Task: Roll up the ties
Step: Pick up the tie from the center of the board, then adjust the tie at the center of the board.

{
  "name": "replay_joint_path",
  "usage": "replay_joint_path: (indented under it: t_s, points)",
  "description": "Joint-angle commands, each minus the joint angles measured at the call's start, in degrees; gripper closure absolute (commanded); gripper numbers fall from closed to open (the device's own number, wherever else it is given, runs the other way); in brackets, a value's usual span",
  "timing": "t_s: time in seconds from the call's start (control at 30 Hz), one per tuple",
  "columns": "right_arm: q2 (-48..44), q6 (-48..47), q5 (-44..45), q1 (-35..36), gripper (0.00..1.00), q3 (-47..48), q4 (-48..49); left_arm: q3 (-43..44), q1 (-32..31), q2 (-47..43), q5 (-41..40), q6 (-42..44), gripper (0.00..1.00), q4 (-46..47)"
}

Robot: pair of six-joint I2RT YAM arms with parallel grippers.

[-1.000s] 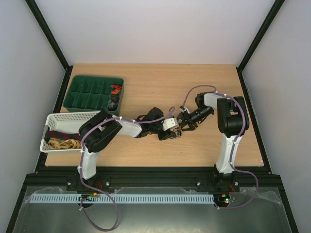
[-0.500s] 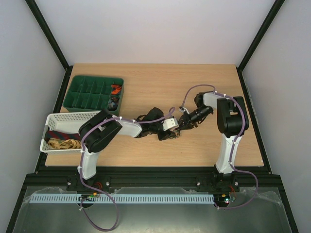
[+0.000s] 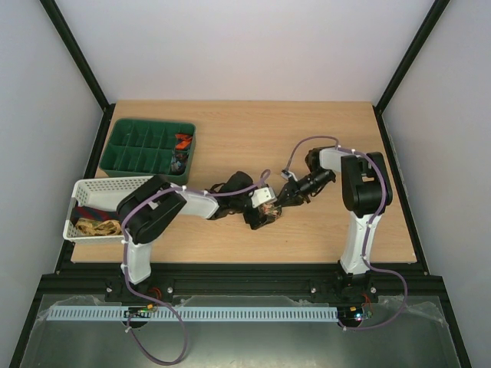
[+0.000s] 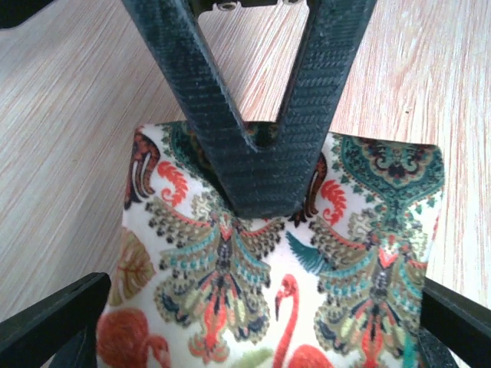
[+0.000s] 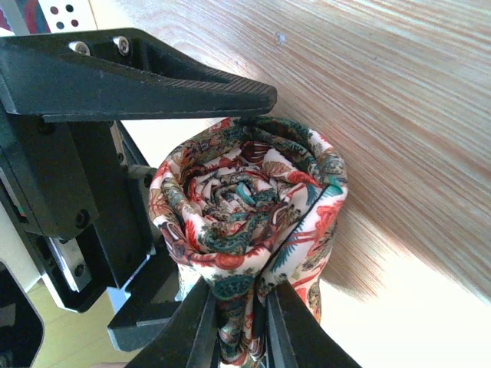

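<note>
1. Mid-bench hand-off: the floral tie, wound into a tight coil, sits well apart from the green tray, out toward the middle of the bench.
2. The right hand is clamped on the coil's outer wrap, pinching the loose end against the roll.
3. The left hand is spread wide, one finger on either side of the coil and both gripping it.
4. The rolling of this tie looks finished, so the step in hand appears to be stowing it. The next move calls for the right hand to keep its pinch so the roll cannot spring open, then lift clear of the left fingers and carry the coil across to a free compartment of the tray.
5. Two compartments along the tray's coil-facing side are filled, one with an orange-red coil and the one nearer the arms with a dark coil. The rest look bare.
6. A white basket just beside the tray's near edge holds a loose gold-patterned tie and a maroon tie, both unrolled.
</note>
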Motion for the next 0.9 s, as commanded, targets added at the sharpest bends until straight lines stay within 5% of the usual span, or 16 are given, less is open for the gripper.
replay_joint_path:
  t_s: [0.0, 0.3, 0.43, 0.6, 0.67, 0.73, 0.87]
  points:
    - [-1.4, 2.6, 0.1, 0.3, 0.99, -2.2, 2.2, -0.9, 0.0, -1.5, 0.8, 0.1, 0.01, -0.5]
    - [-1.1, 5.0, -1.1, 0.3, 0.99, -3.1, 4.3, 4.1, -1.0, 5.5, 4.2, 1.7, 0.06, -0.6]
    - [-1.2, 4.6, -1.0, 0.3, 0.99, -3.0, 3.9, 5.5, -1.0, 6.6, 3.6, 2.4, 0.22, -1.7]
    - [-1.8, 4.6, -0.8, 0.3, 0.99, -2.5, 3.7, 2.8, -0.5, 3.7, 3.0, 5.0, 0.58, -2.1]
    - [-2.4, 4.7, -0.6, 0.3, 0.99, -1.8, 3.6, 2.5, -0.2, 1.7, 2.8, 5.1, 0.41, -3.6]
    - [-3.3, 4.7, -0.7, 0.3, 0.99, -0.8, 3.2, 2.3, 0.2, -1.4, 1.3, 4.0, 0.05, -4.9]
    - [-5.7, 4.5, -2.5, 0.0, 0.99, 2.3, 2.0, 3.5, 2.1, -8.4, -1.1, 1.5, 0.01, -11.3]
